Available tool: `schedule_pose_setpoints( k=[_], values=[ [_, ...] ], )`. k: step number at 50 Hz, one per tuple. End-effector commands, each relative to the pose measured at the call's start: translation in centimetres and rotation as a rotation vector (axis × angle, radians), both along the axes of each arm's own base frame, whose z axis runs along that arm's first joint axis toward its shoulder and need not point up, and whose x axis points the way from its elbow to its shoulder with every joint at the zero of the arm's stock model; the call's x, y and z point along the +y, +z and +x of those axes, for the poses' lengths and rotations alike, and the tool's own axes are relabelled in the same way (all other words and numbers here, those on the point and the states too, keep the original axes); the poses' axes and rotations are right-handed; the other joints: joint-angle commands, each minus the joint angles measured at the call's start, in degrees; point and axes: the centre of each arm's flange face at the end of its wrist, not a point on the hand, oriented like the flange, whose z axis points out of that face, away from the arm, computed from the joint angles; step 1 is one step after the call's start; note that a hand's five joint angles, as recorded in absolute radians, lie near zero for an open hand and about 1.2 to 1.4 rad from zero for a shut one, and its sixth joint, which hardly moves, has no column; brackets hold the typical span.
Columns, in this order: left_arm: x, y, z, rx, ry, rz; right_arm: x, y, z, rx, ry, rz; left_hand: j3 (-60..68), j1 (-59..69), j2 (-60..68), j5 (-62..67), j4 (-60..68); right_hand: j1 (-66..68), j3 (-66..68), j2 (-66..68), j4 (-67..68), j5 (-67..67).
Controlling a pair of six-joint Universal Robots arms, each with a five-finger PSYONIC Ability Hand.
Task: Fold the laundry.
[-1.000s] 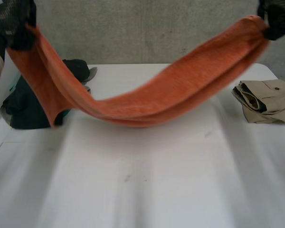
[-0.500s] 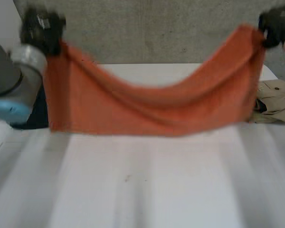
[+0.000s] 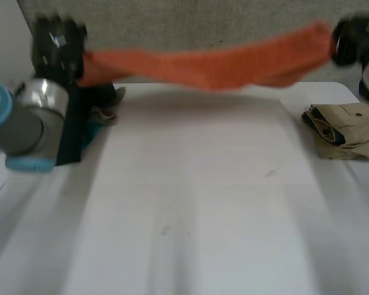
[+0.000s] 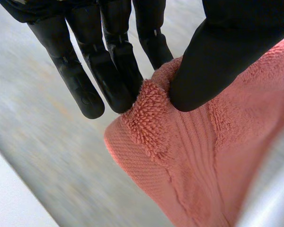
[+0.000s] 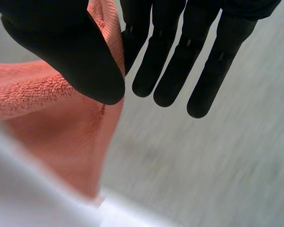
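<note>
An orange towel [image 3: 215, 64] hangs stretched in the air above the far part of the white table [image 3: 203, 203]. My left hand [image 3: 58, 43] pinches one corner of it at the left end; in the left wrist view the thumb [image 4: 217, 61] presses the towel corner [image 4: 151, 113] against straight fingers [image 4: 113, 61]. My right hand [image 3: 350, 40] pinches the opposite corner at the right end; in the right wrist view its thumb [image 5: 71, 52] clamps the towel [image 5: 61, 123] against the fingers [image 5: 180, 52]. The towel's middle sags only slightly.
A folded beige garment [image 3: 347, 129] lies at the table's right side. A dark pile of clothes [image 3: 92, 114] sits at the far left, partly behind my left arm [image 3: 24, 120]. A grey wall [image 3: 190, 24] stands behind the table.
Both hands have swung the towel down and away: it hung down as a broad sheet half a second ago and now lies nearly level in the air, pulled taut between them.
</note>
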Motion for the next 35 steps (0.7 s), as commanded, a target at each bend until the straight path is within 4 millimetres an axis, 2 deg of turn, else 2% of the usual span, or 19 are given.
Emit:
schedule_pose_setpoints(
  k=[1, 3, 5, 9, 10, 11, 13, 14, 16, 17, 21, 25, 27, 30, 32, 35],
  values=[
    [4.8, -7.6, 0.9, -0.123, -0.035, 0.263, 2.5, -9.3, -1.9, 0.227, 0.084, 0.379, 11.35, 14.13, 11.21, 13.72, 11.01, 15.16, 11.85, 12.51, 11.38, 12.66],
    [6.2, -9.0, 1.3, -0.179, -0.027, 0.329, 3.1, -10.5, -2.5, 0.298, 0.086, 0.416, 11.35, 14.13, 11.21, 13.72, 11.01, 15.16, 11.85, 12.51, 11.38, 12.66],
    [7.0, -9.4, 1.6, -0.215, -0.021, 0.358, 3.7, -11.4, -3.1, 0.379, 0.095, 0.436, 11.35, 14.13, 11.21, 13.72, 11.01, 15.16, 11.85, 12.51, 11.38, 12.66],
    [8.6, -9.4, 2.3, -0.305, -0.007, 0.424, 4.1, -11.9, -3.5, 0.429, 0.092, 0.447, 11.35, 14.13, 11.21, 13.72, 11.01, 15.16, 11.85, 12.51, 11.38, 12.66],
    [8.9, -9.4, 2.4, -0.322, -0.007, 0.442, 4.2, -11.9, -3.5, 0.430, 0.091, 0.449, 6.21, 8.99, 6.06, 8.58, 5.87, 12.56, 9.25, 9.90, 8.78, 10.05],
    [9.5, -9.0, 2.5, -0.346, -0.008, 0.472, 4.2, -11.9, -3.5, 0.429, 0.093, 0.452, -5.50, -2.72, -5.64, -3.13, -5.84, 1.21, -2.10, -1.45, -2.57, -1.30],
    [10.0, -8.7, 2.6, -0.360, -0.012, 0.506, 4.4, -11.8, -3.6, 0.430, 0.089, 0.453, -18.50, -15.73, -18.65, -16.14, -18.84, -20.99, -24.30, -23.64, -24.77, -23.49],
    [10.4, -8.2, 2.8, -0.367, -0.010, 0.533, 4.5, -11.5, -3.7, 0.430, 0.085, 0.449, -31.56, -28.78, -31.70, -29.19, -31.90, -25.44, -28.75, -28.10, -29.22, -27.94],
    [10.6, -7.4, 2.8, -0.369, -0.008, 0.544, 4.7, -11.0, -3.7, 0.433, 0.075, 0.442, -38.73, -35.95, -38.87, -36.36, -39.07, -33.85, -37.17, -36.51, -37.63, -36.36],
    [10.7, -7.0, 2.9, -0.369, -0.009, 0.549, 4.9, -10.0, -3.8, 0.436, 0.064, 0.425, -40.08, -37.31, -40.23, -37.72, -40.43, -38.89, -42.20, -41.55, -42.67, -41.39],
    [10.7, -5.0, 3.0, -0.354, -0.002, 0.528, 5.8, -7.5, -3.7, 0.448, 0.029, 0.377, -44.80, -42.02, -44.94, -42.43, -45.14, -40.11, -43.42, -42.77, -43.89, -42.61],
    [10.2, -2.9, 2.9, -0.295, 0.001, 0.484, 6.7, -6.0, -3.9, 0.460, -0.016, 0.354, -45.31, -42.54, -45.46, -42.95, -45.66, -40.12, -43.43, -42.77, -43.90, -42.62],
    [9.8, -2.0, 2.8, -0.232, 0.002, 0.481, 7.1, -5.9, -3.6, 0.457, -0.023, 0.362, -45.31, -42.54, -45.46, -42.95, -45.66, -40.29, -43.60, -42.94, -44.07, -42.79],
    [9.4, -1.3, 3.0, -0.128, 0.014, 0.508, 8.3, -6.0, -1.6, 0.403, -0.004, 0.387, -45.15, -42.37, -45.29, -42.78, -45.49, -41.46, -44.77, -44.12, -45.24, -43.97],
    [9.3, -1.2, 3.2, -0.081, 0.021, 0.531, 9.2, -6.4, -0.2, 0.342, 0.003, 0.417, -45.15, -42.37, -45.29, -42.78, -45.49, -41.46, -44.78, -44.12, -45.24, -43.97],
    [9.1, -1.5, 3.6, -0.014, 0.029, 0.593, 9.7, -6.7, 0.6, 0.285, -0.002, 0.442, -45.31, -42.54, -45.46, -42.95, -45.66, -42.30, -45.61, -44.96, -46.08, -44.81]
  ],
)
